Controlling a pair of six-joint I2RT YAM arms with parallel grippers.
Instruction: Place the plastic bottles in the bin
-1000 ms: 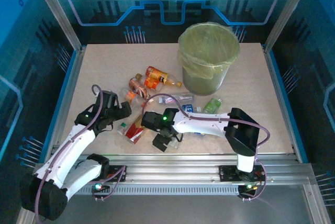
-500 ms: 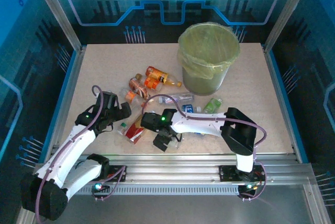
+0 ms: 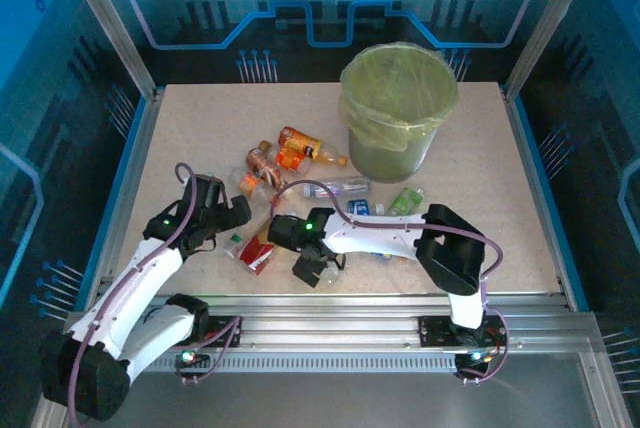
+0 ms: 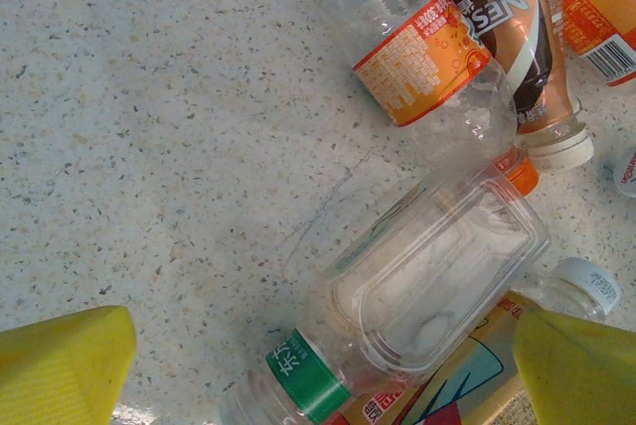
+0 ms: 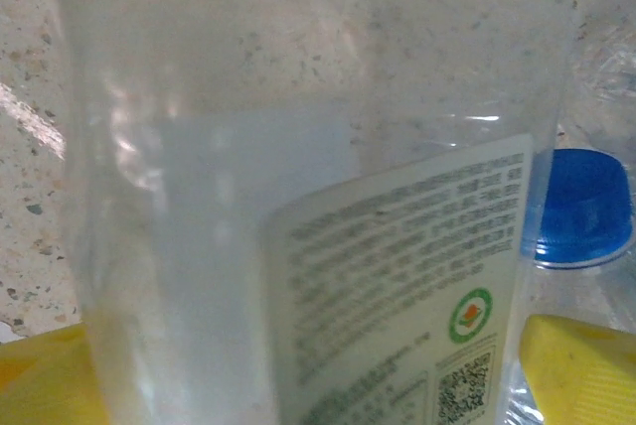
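While our left claw [image 4: 318, 370] and right claw [image 5: 310, 370] gape, plastic bottles [image 3: 290, 153] lie below.
We see a clear bottle [image 5: 298, 147] between the right claw's fingers [image 5: 581, 370].

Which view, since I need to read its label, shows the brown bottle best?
Left wrist: the brown bottle lies close, its label lettering legible. Top external gives it small, beside the orange bottle.

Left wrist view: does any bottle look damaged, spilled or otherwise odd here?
No. The clear bottle with the orange cap keeps its rounded shape, and it lies on its side in the jumble. The brown bottle beside it keeps its shape. No liquid shows on the table.
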